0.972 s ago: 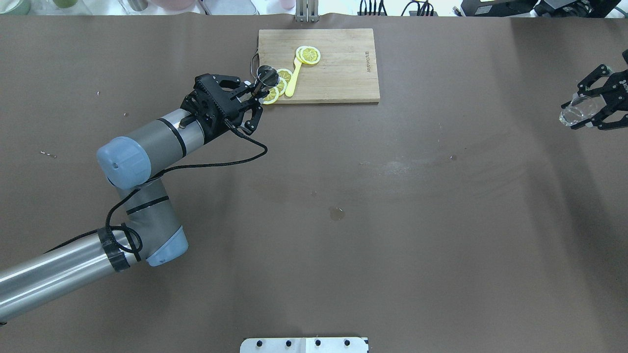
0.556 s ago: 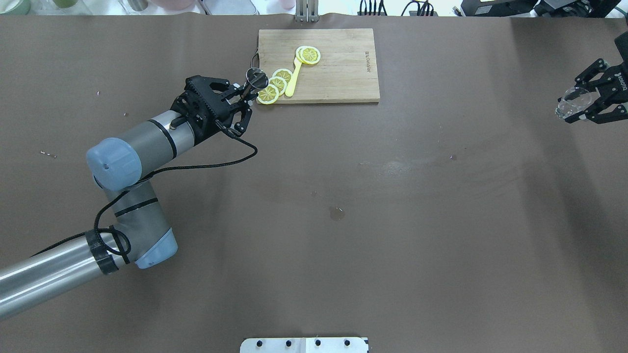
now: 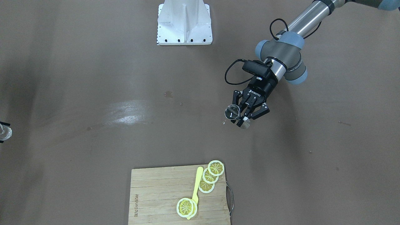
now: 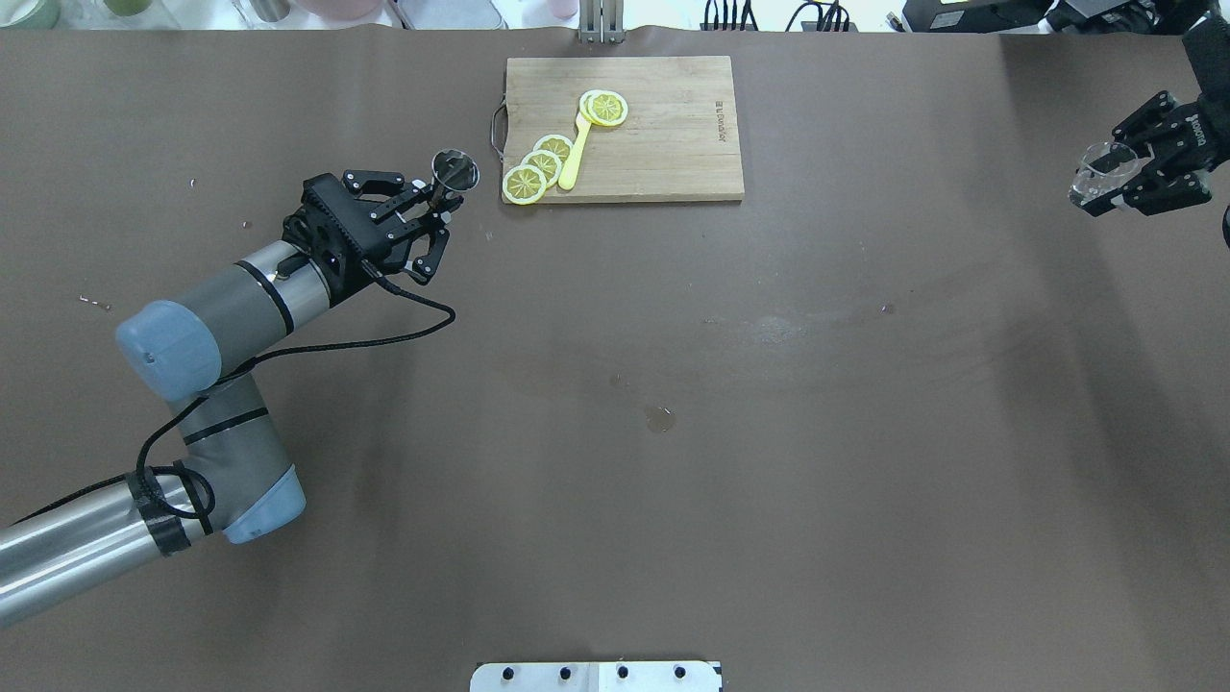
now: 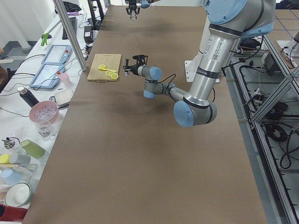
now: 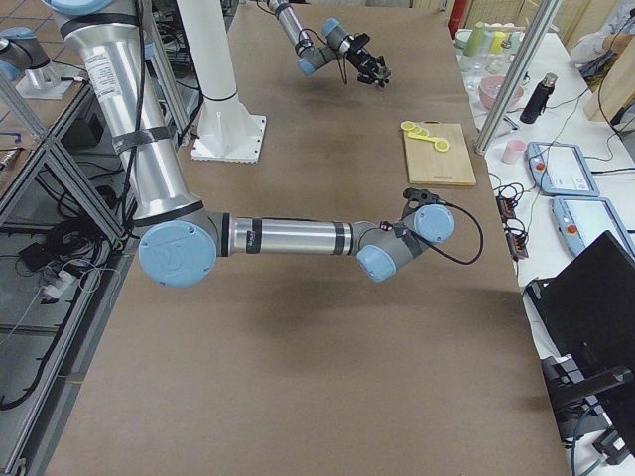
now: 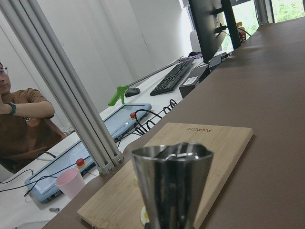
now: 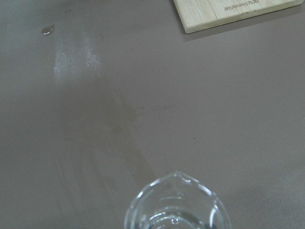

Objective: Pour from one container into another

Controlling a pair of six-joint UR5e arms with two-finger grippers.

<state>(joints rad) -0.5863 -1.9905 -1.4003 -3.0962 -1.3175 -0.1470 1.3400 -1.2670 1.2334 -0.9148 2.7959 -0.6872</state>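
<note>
My left gripper [image 4: 434, 204] is shut on the steel hourglass jigger [image 4: 454, 171], held just left of the cutting board with its mouth up and a little tilted. From the front, the jigger [image 3: 232, 112] hangs above bare table in that gripper [image 3: 242, 118]. The left wrist view shows the jigger [image 7: 171, 179] at the bottom centre. At the table's far right my right gripper [image 4: 1124, 183] is shut on the clear glass cup [image 4: 1095, 178], lifted off the table. Its rim [image 8: 176, 202] shows at the bottom of the right wrist view, and the cup [image 3: 4, 132] sits at the front view's left edge.
A bamboo cutting board [image 4: 663, 144] at the back centre carries lemon slices [image 4: 538, 163] and a yellow utensil [image 4: 575, 159]. A small wet spot [image 4: 659, 418] marks the middle of the table. The white base plate [image 4: 596, 676] sits at the near edge.
My left arm drew back to the left, carrying the jigger off the cutting board's corner. My right gripper shifted slightly up and left in the overhead view with the glass cup.
</note>
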